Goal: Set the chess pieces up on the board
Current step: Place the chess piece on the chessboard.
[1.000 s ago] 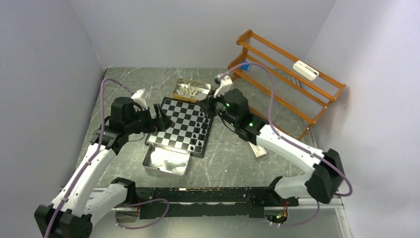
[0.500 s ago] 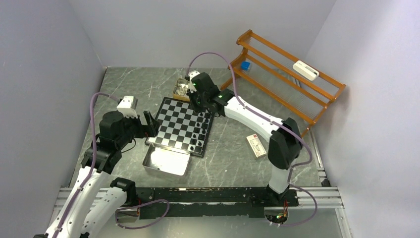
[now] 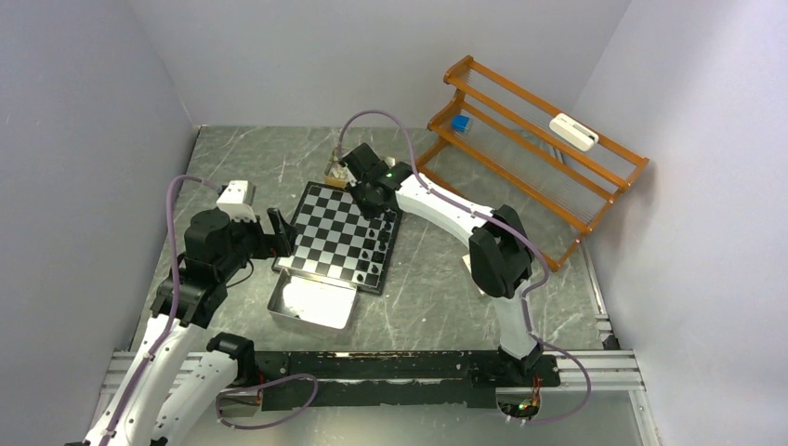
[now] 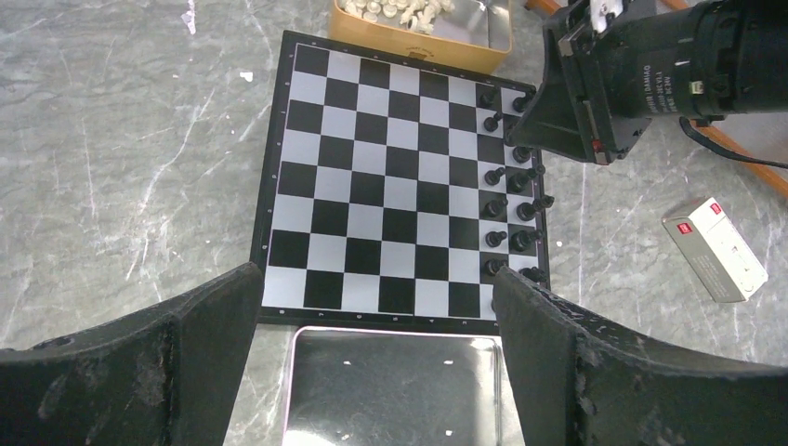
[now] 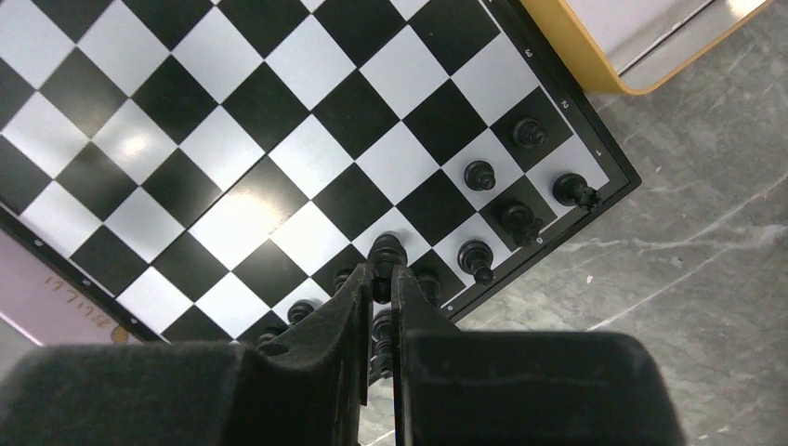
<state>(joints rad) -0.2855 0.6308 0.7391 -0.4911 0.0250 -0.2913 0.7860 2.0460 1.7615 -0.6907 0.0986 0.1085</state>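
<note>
The board (image 3: 334, 237) lies mid-table, also seen as the chequered board (image 4: 372, 186) and board (image 5: 232, 167). Several black chess pieces (image 4: 511, 186) stand in two lines along its right edge. My right gripper (image 5: 379, 271) is shut on a black piece (image 5: 387, 251) just above those lines, near the board's far right corner; from above it shows as the right gripper (image 3: 369, 203). My left gripper (image 4: 374, 283) is open and holds nothing; it hovers over the board's near left edge, seen from above as the left gripper (image 3: 282, 230). Cream-white pieces (image 4: 400, 9) lie in a gold tray (image 4: 418, 46).
A silver tray (image 3: 311, 302) sits against the board's near edge, below my left gripper. An orange wire rack (image 3: 530, 158) fills the back right and carries a white device (image 3: 571, 131) and a blue object (image 3: 459, 122). A small white box (image 4: 715, 246) lies right of the board.
My right arm has come down over the board's far right corner. My left arm has drawn back a little to the left, jaws still open.
</note>
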